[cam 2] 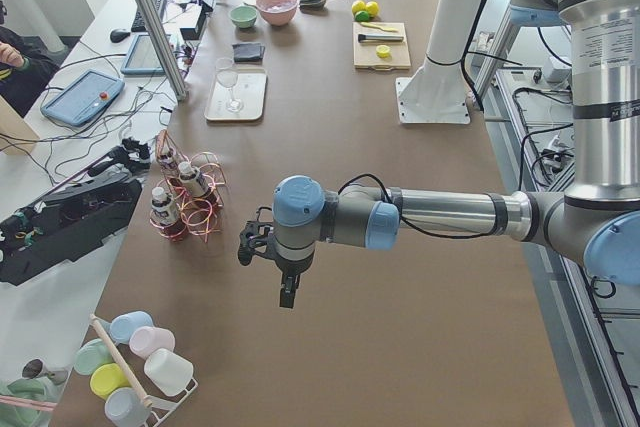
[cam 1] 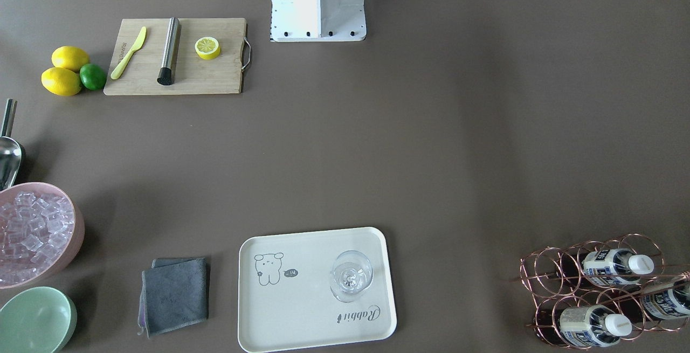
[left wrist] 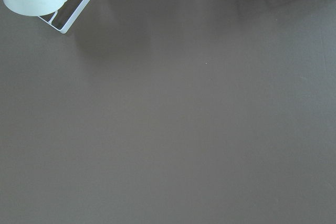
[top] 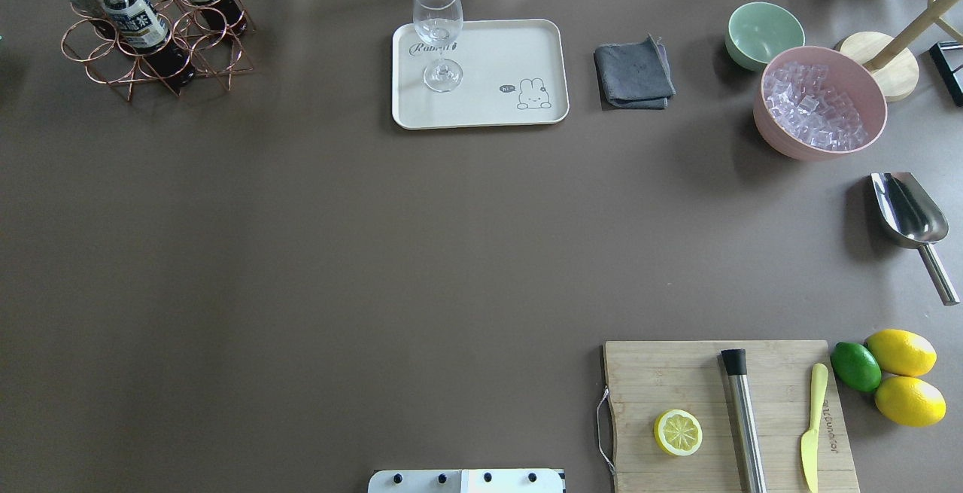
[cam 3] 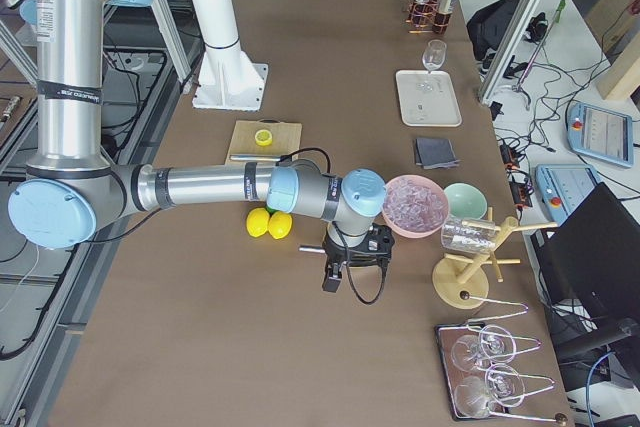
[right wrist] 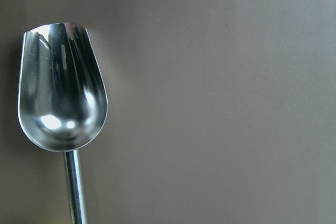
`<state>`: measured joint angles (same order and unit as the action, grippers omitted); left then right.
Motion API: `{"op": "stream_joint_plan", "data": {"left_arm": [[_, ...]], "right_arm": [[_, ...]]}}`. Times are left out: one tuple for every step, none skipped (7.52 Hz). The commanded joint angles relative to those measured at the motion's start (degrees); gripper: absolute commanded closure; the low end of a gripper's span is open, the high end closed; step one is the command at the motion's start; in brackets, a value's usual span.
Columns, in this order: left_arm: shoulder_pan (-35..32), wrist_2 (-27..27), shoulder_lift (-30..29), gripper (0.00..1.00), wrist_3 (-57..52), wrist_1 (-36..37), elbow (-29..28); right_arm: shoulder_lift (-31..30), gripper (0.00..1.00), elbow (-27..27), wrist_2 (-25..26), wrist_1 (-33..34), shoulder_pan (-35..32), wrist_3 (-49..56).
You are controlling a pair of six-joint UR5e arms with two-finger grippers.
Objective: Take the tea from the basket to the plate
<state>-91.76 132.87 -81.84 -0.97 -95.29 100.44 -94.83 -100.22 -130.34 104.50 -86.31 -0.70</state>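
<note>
Three tea bottles [cam 1: 609,268] [top: 135,17] with white caps stand in the copper wire basket [cam 1: 547,269] [top: 113,71] at the table's far left corner. The cream plate [cam 1: 302,315] [top: 496,56] lies at the far middle and bears a clear wine glass [cam 1: 351,276] [top: 438,26]. My left gripper [cam 2: 255,245] shows only in the exterior left view, hovering over bare table on the near side of the basket [cam 2: 190,209]; I cannot tell if it is open. My right gripper [cam 3: 340,267] shows only in the exterior right view, near the pink bowl; I cannot tell its state.
A grey cloth [top: 634,73], a green bowl [top: 764,34] and a pink bowl of ice [top: 820,101] sit right of the plate. A metal scoop [top: 910,214] [right wrist: 62,87], lemons and a lime [top: 891,372] and a cutting board [top: 726,414] with a lemon half are on the right.
</note>
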Motion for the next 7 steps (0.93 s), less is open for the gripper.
{"op": "stream_joint_plan", "data": {"left_arm": [[0.0, 0.3, 0.0, 0.02, 0.1, 0.0, -0.1], [0.0, 0.1, 0.0, 0.02, 0.1, 0.1, -0.3], [0.0, -0.1, 0.1, 0.02, 0.1, 0.3, -0.4], [0.0, -0.2, 0.1, 0.02, 0.1, 0.4, -0.9], [0.0, -0.2, 0.5, 0.02, 0.1, 0.3, -0.9], [0.1, -0.2, 0.6, 0.02, 0.1, 0.3, -0.9], [0.1, -0.2, 0.5, 0.02, -0.1, 0.2, -0.8]], "right_arm": [[0.0, 0.01, 0.1, 0.0, 0.0, 0.0, 0.0], [0.0, 0.01, 0.0, 0.0, 0.0, 0.0, 0.0], [0.0, 0.01, 0.0, 0.0, 0.0, 0.0, 0.0], [0.0, 0.01, 0.1, 0.0, 0.0, 0.0, 0.0], [0.0, 0.01, 0.1, 0.0, 0.0, 0.0, 0.1], [0.0, 0.01, 0.1, 0.0, 0.0, 0.0, 0.0], [0.0, 0.01, 0.1, 0.1, 0.0, 0.0, 0.1]]}}
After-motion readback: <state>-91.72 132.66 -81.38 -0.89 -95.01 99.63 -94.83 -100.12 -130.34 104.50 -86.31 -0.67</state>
